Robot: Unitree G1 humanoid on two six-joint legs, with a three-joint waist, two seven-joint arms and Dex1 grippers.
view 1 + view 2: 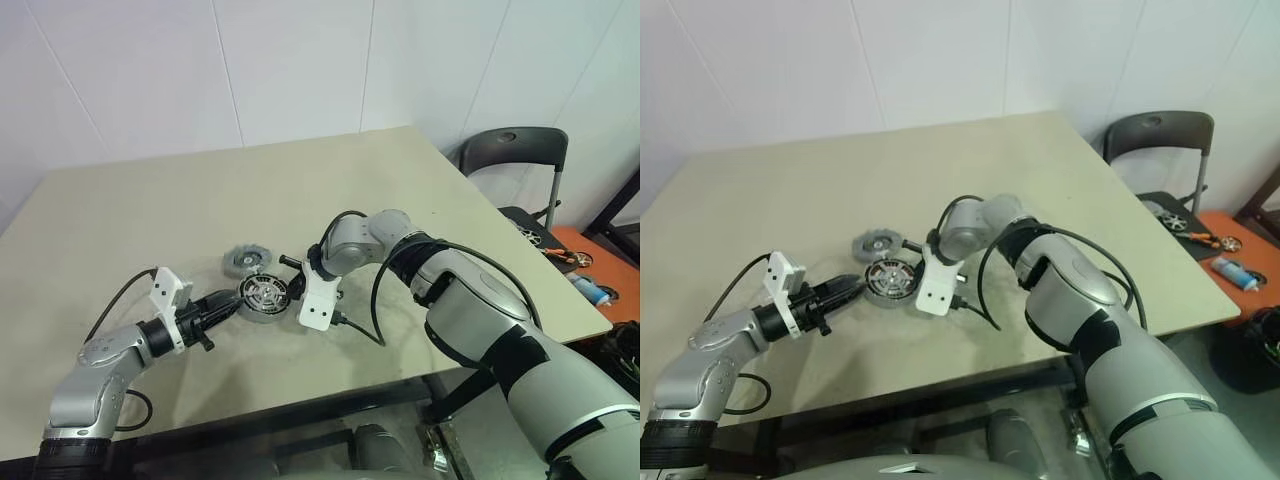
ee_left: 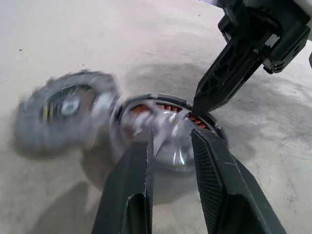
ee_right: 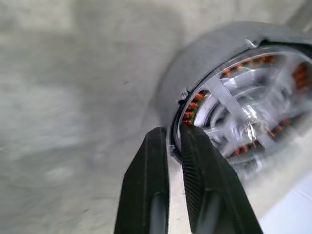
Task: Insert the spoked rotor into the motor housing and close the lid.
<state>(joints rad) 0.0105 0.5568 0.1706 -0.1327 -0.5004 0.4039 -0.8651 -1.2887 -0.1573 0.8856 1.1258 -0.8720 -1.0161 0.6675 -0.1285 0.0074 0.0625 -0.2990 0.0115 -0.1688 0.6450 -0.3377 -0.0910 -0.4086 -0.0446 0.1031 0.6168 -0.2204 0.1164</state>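
Two end effectors meet at the motor housing [image 1: 263, 297] near the front of the beige worktop [image 1: 200, 200].

Head views: my left end effector [image 1: 232, 303] reaches in level from the left and touches the housing's side, probably to steady it. My right end effector [image 1: 908, 266] comes down steeply from the opposite side onto the rim. The lid [image 1: 243, 261] lies flat just behind the housing, not yet fitted. White wall panels stand behind; a dark chair [image 1: 515, 160] sits past the worktop's right corner, with tools on an orange surface [image 1: 590, 250] beyond.

Left wrist view: my fingers [image 2: 214, 185] stand slightly spread, astride the near wall of the housing. The spoked rotor [image 2: 163, 127] sits inside, copper windings showing around it.

Right wrist view: my fingers [image 3: 151, 185] are pressed nearly together, pinching the housing's thin rim, one inside by the windings, one outside. The rotor's spokes look seated, so I judge insertion about done and the lid next.
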